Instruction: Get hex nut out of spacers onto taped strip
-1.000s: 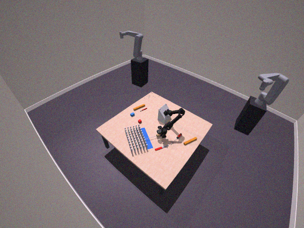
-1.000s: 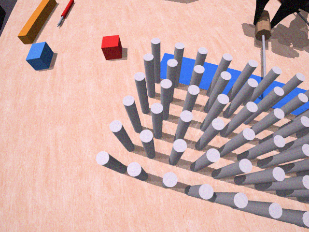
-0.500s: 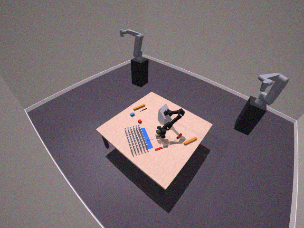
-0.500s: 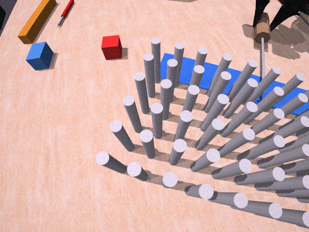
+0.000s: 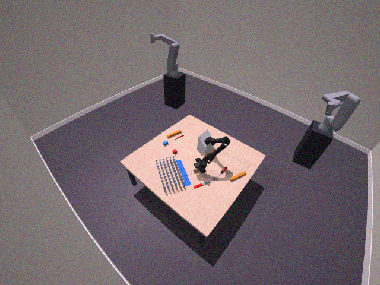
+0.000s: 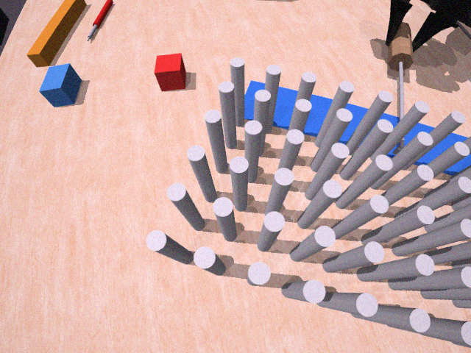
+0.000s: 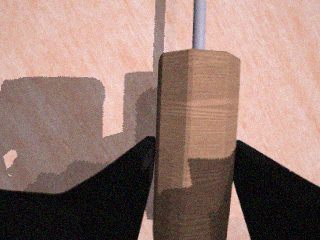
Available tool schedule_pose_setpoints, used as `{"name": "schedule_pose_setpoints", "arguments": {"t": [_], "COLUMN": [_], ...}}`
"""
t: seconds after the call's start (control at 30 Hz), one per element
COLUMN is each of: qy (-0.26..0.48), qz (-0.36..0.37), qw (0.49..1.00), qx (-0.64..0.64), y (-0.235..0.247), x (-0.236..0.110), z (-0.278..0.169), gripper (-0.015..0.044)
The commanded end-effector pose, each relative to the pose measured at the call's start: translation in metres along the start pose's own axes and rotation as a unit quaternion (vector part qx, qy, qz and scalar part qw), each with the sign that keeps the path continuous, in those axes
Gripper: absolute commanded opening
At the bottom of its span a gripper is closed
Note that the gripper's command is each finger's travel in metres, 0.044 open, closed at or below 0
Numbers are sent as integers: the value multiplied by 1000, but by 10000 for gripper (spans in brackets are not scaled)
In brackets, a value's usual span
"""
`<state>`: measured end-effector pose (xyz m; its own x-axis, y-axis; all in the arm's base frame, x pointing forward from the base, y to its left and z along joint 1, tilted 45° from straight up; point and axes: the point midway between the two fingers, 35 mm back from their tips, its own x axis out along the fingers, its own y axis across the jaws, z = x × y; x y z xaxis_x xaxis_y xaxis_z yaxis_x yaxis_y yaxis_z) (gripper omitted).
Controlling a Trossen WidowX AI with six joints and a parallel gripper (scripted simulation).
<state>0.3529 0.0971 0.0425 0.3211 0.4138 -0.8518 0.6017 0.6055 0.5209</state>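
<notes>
A red cube (image 6: 169, 70), blue cube (image 6: 59, 84) and orange bar (image 6: 56, 31) sit apart.

Grey spacers (image 6: 238, 182), blue taped strip (image 6: 285, 109), wood-grain tool handle (image 7: 196, 145)

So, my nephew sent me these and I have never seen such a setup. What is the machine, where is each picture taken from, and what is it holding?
The machine is a black jointed arm bolted to a wooden table, ending in a two-fingered gripper. One picture looks down on the whole room from high up, one looks closely at the table, and one comes from a camera on the arm's wrist.

On the table stand rows of upright grey metal spacers, with a blue taped strip along one side. Nearby lie a red cube, a blue cube, an orange bar and a red-handled tool.

The gripper is shut on a wooden-handled tool, whose thin metal rod reaches across the strip in among the spacers. I cannot see the nut.
</notes>
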Motion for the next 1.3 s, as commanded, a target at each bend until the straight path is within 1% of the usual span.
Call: {"name": "schedule_pose_setpoints", "arguments": {"t": [0.0, 1.27], "qy": [-4, -5], "qz": [3, 4], "qw": [1000, 1000], "qx": [0, -1], "y": [1, 2], "x": [0, 9], "z": [6, 32], "gripper": [0, 0]}}
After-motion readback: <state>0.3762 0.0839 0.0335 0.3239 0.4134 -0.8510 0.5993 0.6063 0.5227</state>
